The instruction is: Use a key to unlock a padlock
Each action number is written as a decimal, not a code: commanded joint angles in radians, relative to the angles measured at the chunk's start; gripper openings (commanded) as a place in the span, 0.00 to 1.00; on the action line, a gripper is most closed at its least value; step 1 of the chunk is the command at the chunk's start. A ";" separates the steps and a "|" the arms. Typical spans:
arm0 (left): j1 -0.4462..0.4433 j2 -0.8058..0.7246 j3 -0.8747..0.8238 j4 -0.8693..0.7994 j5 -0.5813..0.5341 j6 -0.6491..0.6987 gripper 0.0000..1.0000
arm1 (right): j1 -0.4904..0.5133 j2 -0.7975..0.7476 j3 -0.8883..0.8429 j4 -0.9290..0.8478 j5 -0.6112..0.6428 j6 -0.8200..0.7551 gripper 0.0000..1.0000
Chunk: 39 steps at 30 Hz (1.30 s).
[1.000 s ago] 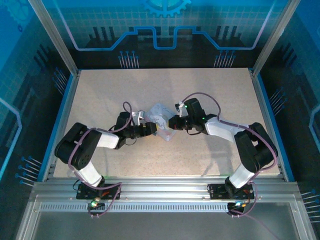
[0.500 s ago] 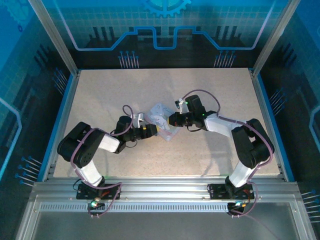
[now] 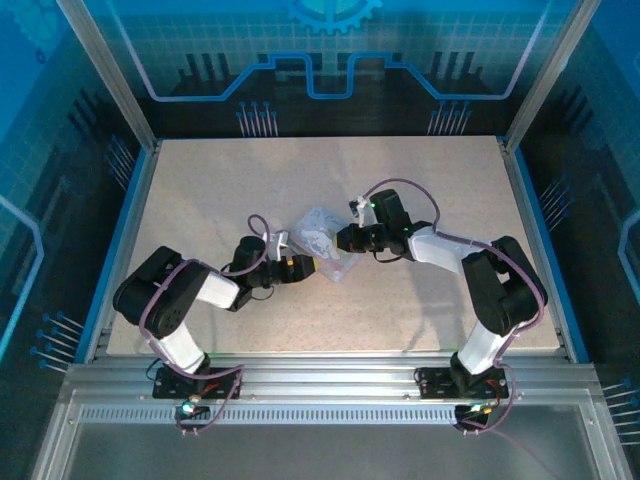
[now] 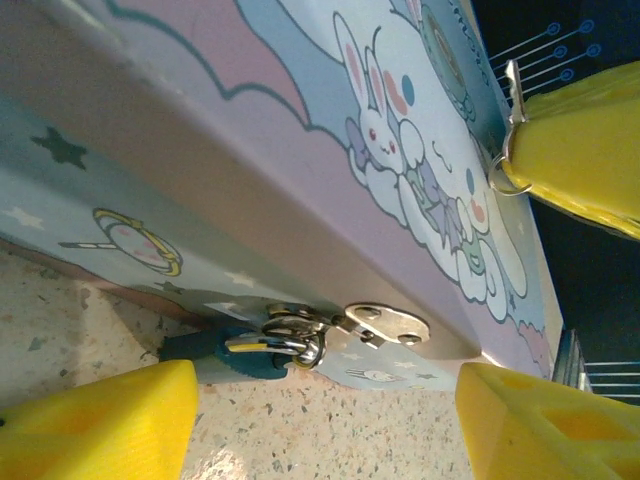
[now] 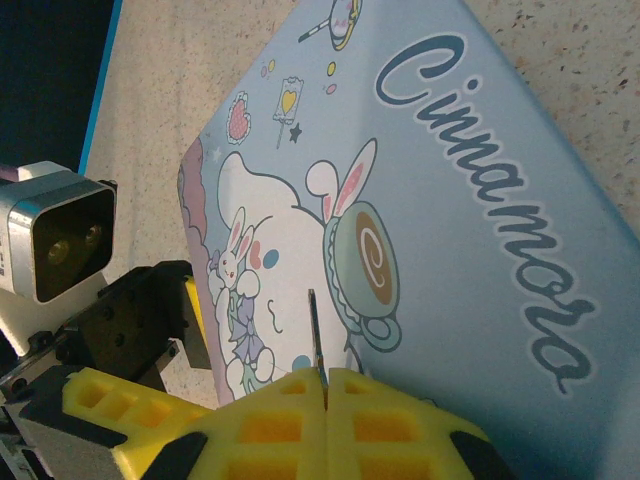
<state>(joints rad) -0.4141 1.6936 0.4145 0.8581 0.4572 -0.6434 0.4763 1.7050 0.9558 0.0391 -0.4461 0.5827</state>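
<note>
The padlock (image 4: 232,353), small with a teal-blue body, hangs from the metal hasp (image 4: 386,322) on the front of the pastel cartoon tin (image 3: 323,240), low against the tabletop. My left gripper (image 4: 320,430) is open, one yellow finger on each side of the padlock and hasp, touching neither. My right gripper (image 5: 325,378) is shut on the key (image 5: 314,330), a thin dark sliver sticking out over the tin's lid (image 5: 450,200). In the left wrist view the right gripper's yellow fingers (image 4: 590,140) hover at the tin's far edge. In the top view my left gripper (image 3: 296,265) and right gripper (image 3: 345,240) flank the tin.
The tin sits mid-table on the speckled tabletop (image 3: 220,190). Blue rails (image 3: 128,230) and metal posts frame the table. The left arm's wrist camera (image 5: 55,245) sits close beside the tin.
The left gripper has drawn back slightly toward the near side. The right gripper has edged left over the tin, still holding the key.
</note>
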 commanded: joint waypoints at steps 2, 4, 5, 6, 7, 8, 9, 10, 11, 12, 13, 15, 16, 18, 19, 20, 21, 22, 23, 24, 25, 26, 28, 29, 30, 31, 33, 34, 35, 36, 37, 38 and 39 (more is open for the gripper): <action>-0.008 0.007 -0.008 -0.078 -0.095 0.099 0.69 | -0.013 0.016 -0.011 -0.041 0.020 -0.006 0.00; -0.010 -0.004 -0.006 -0.097 -0.126 0.135 0.68 | -0.013 0.012 -0.014 -0.041 0.020 -0.006 0.00; -0.012 -0.009 -0.003 -0.108 -0.139 0.154 0.68 | -0.013 0.012 -0.015 -0.041 0.021 -0.006 0.00; -0.014 -0.014 0.000 -0.116 -0.150 0.168 0.68 | -0.013 0.012 -0.016 -0.041 0.022 -0.007 0.00; -0.017 -0.019 0.000 -0.122 -0.162 0.186 0.68 | -0.012 0.010 -0.016 -0.042 0.021 -0.007 0.00; -0.018 -0.025 0.001 -0.128 -0.171 0.200 0.68 | -0.013 0.009 -0.016 -0.042 0.023 -0.009 0.00; -0.019 -0.030 0.001 -0.132 -0.179 0.212 0.68 | -0.014 0.008 -0.018 -0.042 0.024 -0.009 0.00; -0.023 -0.037 0.001 -0.136 -0.189 0.225 0.68 | -0.014 0.008 -0.018 -0.042 0.023 -0.009 0.00; -0.025 -0.044 0.002 -0.144 -0.201 0.242 0.68 | -0.013 0.008 -0.018 -0.042 0.026 -0.008 0.00; -0.028 -0.051 0.003 -0.153 -0.211 0.253 0.68 | -0.013 0.007 -0.018 -0.042 0.024 -0.007 0.00; -0.031 -0.058 0.005 -0.165 -0.224 0.271 0.69 | -0.013 0.008 -0.018 -0.042 0.024 -0.007 0.00; -0.038 -0.069 0.012 -0.195 -0.249 0.300 0.69 | -0.013 0.010 -0.017 -0.043 0.025 -0.007 0.00; -0.040 -0.072 0.017 -0.210 -0.259 0.311 0.69 | -0.013 0.010 -0.016 -0.044 0.025 -0.007 0.00; -0.040 -0.071 0.025 -0.221 -0.259 0.325 0.70 | -0.014 0.012 -0.016 -0.044 0.022 -0.007 0.00; -0.040 -0.067 0.030 -0.224 -0.250 0.327 0.70 | -0.013 0.011 -0.015 -0.044 0.024 -0.007 0.00; -0.041 -0.062 0.038 -0.223 -0.242 0.327 0.70 | -0.013 0.010 -0.014 -0.046 0.025 -0.007 0.00; -0.042 -0.055 0.042 -0.220 -0.235 0.326 0.70 | -0.013 0.009 -0.014 -0.045 0.025 -0.007 0.00; -0.044 -0.049 0.046 -0.216 -0.231 0.323 0.70 | -0.013 0.008 -0.015 -0.045 0.026 -0.007 0.00; -0.046 -0.041 0.049 -0.209 -0.225 0.320 0.70 | -0.013 0.007 -0.014 -0.046 0.026 -0.007 0.00; -0.047 -0.034 0.052 -0.202 -0.220 0.318 0.70 | -0.013 0.007 -0.014 -0.048 0.026 -0.007 0.00; -0.048 -0.025 0.054 -0.197 -0.214 0.315 0.69 | -0.013 0.005 -0.015 -0.049 0.027 -0.007 0.00; -0.050 -0.015 0.060 -0.196 -0.206 0.312 0.68 | -0.013 0.004 -0.015 -0.053 0.029 -0.009 0.00; -0.053 0.002 0.071 -0.195 -0.192 0.307 0.67 | -0.013 0.000 -0.014 -0.057 0.032 -0.010 0.00; -0.056 0.011 0.074 -0.188 -0.184 0.306 0.65 | -0.013 0.000 -0.014 -0.059 0.033 -0.011 0.00; -0.058 0.018 0.079 -0.185 -0.175 0.302 0.64 | -0.013 -0.001 -0.013 -0.060 0.033 -0.012 0.00; -0.061 0.026 0.084 -0.184 -0.167 0.299 0.62 | -0.013 -0.003 -0.014 -0.062 0.034 -0.013 0.00; -0.065 0.036 0.093 -0.184 -0.154 0.294 0.60 | -0.013 -0.003 -0.014 -0.061 0.036 -0.013 0.00; -0.066 0.040 0.098 -0.187 -0.149 0.291 0.58 | -0.013 -0.003 -0.014 -0.062 0.035 -0.012 0.00; -0.069 0.041 0.102 -0.189 -0.146 0.288 0.57 | -0.013 -0.003 -0.013 -0.062 0.036 -0.012 0.00; -0.070 0.040 0.103 -0.191 -0.144 0.285 0.57 | -0.013 -0.002 -0.013 -0.061 0.034 -0.011 0.00; -0.071 0.039 0.103 -0.194 -0.140 0.280 0.56 | -0.013 -0.002 -0.012 -0.063 0.034 -0.012 0.00; -0.072 0.038 0.103 -0.194 -0.135 0.274 0.56 | -0.013 -0.001 -0.011 -0.064 0.034 -0.012 0.00; -0.072 0.037 0.103 -0.192 -0.130 0.266 0.55 | -0.013 -0.001 -0.012 -0.064 0.033 -0.012 0.00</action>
<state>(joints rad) -0.4641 1.7039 0.5011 0.6857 0.2737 -0.3614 0.4744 1.7035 0.9558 0.0391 -0.4343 0.5827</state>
